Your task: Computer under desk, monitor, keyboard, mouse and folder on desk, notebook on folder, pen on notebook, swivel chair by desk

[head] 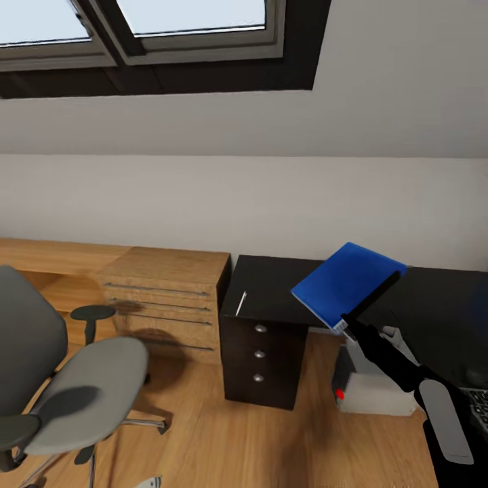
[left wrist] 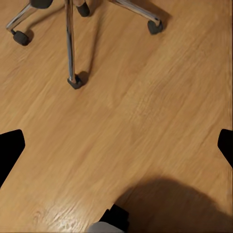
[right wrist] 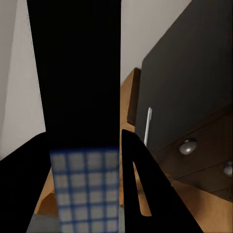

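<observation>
- My right arm (head: 434,400) is showing nearest, at the lower right of the head view, reaching up and forward toward the desk (head: 434,298).
- My right gripper (head: 369,305) is clamping the folder (head: 342,281) by one edge; the blue folder is tilting in the air above the desk's near edge, not lying on it. In the right wrist view, the folder (right wrist: 80,73) is passing as a dark slab between my fingers (right wrist: 145,194).
- My left gripper (left wrist: 116,150) is pointing down at the plank floor (left wrist: 145,107); its fingertips (left wrist: 9,150) are standing wide apart and holding nothing.
- The swivel chair (head: 74,386) is standing at the lower left, apart from the desk, with its seat bare. Its metal star base (left wrist: 70,43) and casters are appearing in the left wrist view.
- The computer (head: 369,390) is sitting on the floor under the desk, right of the drawer unit (head: 261,356), red dot facing me.
- The pen (head: 240,303) is lying on the desk top above the drawer unit; it is also appearing in the right wrist view (right wrist: 148,126).
- A light-wood drawer chest (head: 166,298) is standing just left of the desk, against the pale wall.
- A dark-framed skylight (head: 156,34) is sitting farthest, at the top.
</observation>
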Motion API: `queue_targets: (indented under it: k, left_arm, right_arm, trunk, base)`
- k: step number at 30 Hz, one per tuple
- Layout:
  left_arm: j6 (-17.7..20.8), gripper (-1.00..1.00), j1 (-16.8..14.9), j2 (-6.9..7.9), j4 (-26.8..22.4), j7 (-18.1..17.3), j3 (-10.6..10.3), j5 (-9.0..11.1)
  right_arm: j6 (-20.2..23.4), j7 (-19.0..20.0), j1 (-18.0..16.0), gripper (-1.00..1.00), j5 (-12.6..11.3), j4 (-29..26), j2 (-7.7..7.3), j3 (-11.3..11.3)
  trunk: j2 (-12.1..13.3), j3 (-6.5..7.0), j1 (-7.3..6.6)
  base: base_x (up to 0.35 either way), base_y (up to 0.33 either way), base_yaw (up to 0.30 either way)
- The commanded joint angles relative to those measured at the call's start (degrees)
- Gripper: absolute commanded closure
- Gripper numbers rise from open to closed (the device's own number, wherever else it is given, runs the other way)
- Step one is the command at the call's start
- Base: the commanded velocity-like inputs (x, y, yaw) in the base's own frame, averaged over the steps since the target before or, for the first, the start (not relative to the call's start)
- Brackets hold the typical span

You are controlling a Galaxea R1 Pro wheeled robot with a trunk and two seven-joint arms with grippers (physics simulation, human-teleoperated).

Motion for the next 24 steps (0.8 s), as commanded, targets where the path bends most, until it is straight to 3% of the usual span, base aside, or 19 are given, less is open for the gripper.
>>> queue_targets:
  k: [1,13,18,22,24]
  left_arm:
    - [0.2,-1.00,0.0,0.09,-0.1,0.5,-0.7,0.3]
    - [0.2,-1.00,0.0,0.09,-0.1,0.5,-1.3,0.3]
    - [0.2,-1.00,0.0,0.09,-0.1,0.5,-1.3,0.3]
    - [0.2,-1.00,0.0,0.09,0.0,0.5,-1.4,0.4]
    - [0.2,-1.00,0.0,0.09,0.2,0.5,-1.4,0.4]
  right_arm:
    - [0.3,0.2,-0.1,1.00,0.0,0.0,0.02,-0.1]
    - [0.2,0.3,-0.1,1.00,-0.2,2.1,0.21,-0.3]
    - [0.3,0.4,-0.1,1.00,-0.5,2.6,0.19,-0.3]
    - [0.3,0.3,-0.1,1.00,-2.2,2.8,0.22,-0.5]
    - [0.3,0.3,-0.1,1.00,-2.8,2.9,0.20,-2.0]
  trunk:
    - [0.4,0.12,-0.23]
    - [5.2,2.28,-2.86]
    - [5.2,2.28,-2.86]
    - [5.2,2.28,-2.86]
    - [5.2,2.28,-2.86]
  base:
    - [0.000,0.000,-0.282]
    - [0.000,0.000,-0.057]
    - [0.000,0.000,0.000]
    - [0.000,-0.072,0.000]
    - [0.000,-0.260,0.000]
